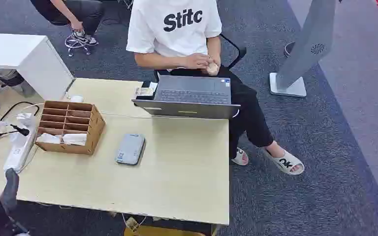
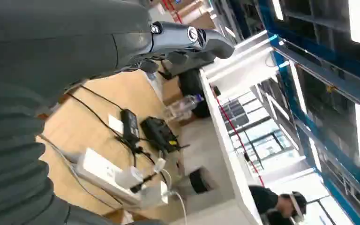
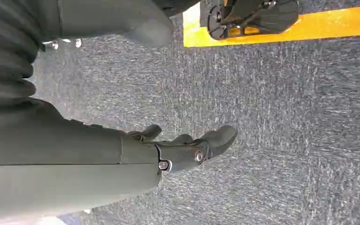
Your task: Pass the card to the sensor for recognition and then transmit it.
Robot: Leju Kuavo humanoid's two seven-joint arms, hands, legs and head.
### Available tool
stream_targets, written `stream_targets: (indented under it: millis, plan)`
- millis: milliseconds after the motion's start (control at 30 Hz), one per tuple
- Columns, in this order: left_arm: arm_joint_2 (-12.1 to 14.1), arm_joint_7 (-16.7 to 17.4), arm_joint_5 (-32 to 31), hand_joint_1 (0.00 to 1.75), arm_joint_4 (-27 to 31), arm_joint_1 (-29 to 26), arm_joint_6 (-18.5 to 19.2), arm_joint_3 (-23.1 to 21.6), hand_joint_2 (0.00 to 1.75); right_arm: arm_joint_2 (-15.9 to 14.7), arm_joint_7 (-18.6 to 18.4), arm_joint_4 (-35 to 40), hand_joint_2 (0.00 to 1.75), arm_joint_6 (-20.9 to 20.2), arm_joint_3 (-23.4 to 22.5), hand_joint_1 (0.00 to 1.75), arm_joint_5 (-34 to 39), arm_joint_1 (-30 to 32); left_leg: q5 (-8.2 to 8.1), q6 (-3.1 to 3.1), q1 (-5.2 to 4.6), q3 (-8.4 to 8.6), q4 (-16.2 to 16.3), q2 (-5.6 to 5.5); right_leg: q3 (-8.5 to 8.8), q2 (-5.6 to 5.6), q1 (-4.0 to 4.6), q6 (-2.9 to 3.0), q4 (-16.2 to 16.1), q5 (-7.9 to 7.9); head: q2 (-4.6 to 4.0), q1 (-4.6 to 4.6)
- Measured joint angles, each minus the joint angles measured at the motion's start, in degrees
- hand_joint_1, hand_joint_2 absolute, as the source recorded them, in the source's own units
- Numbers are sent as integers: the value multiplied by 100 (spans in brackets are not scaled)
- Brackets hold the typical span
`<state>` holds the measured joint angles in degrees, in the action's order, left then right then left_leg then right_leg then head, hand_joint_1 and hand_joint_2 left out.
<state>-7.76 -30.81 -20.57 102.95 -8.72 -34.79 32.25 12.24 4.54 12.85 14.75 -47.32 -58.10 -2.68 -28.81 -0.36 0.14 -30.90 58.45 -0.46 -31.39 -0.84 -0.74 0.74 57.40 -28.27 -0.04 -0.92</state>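
The cards in the brown compartmented wooden box [image 1: 69, 126] lie far-right of the empty, loosely open left hand [image 1: 10, 189], the nearer one.

I count one light wooden counter [image 1: 187, 177], one brown wooden compartment box [image 1: 70, 127], one flat grey card sensor [image 1: 130, 148], one open grey laptop [image 1: 189, 96] and one white power strip [image 1: 17, 147]. I see two people: one seated in a white T-shirt [image 1: 174, 24], another in dark clothes [image 1: 71, 12] behind.
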Motion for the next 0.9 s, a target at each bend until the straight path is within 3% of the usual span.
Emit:
stream_targets:
  millis: [400,900]
  plan:
    - [691,1146,-1601,0,-194,1003,550,-1034,175,0,-135,-2,175,-96,-13,0,-120,0,3,4,0,-3,4,7,-2,-8,0,-6,0,5,0,0]
    - [1789,2632,-3722,0,-861,1931,548,-2462,175,0,-256,-9,175,-221,-15,0,-258,-1,4,5,0,-5,5,12,-5,-13,0,-6,1,6,0,2]
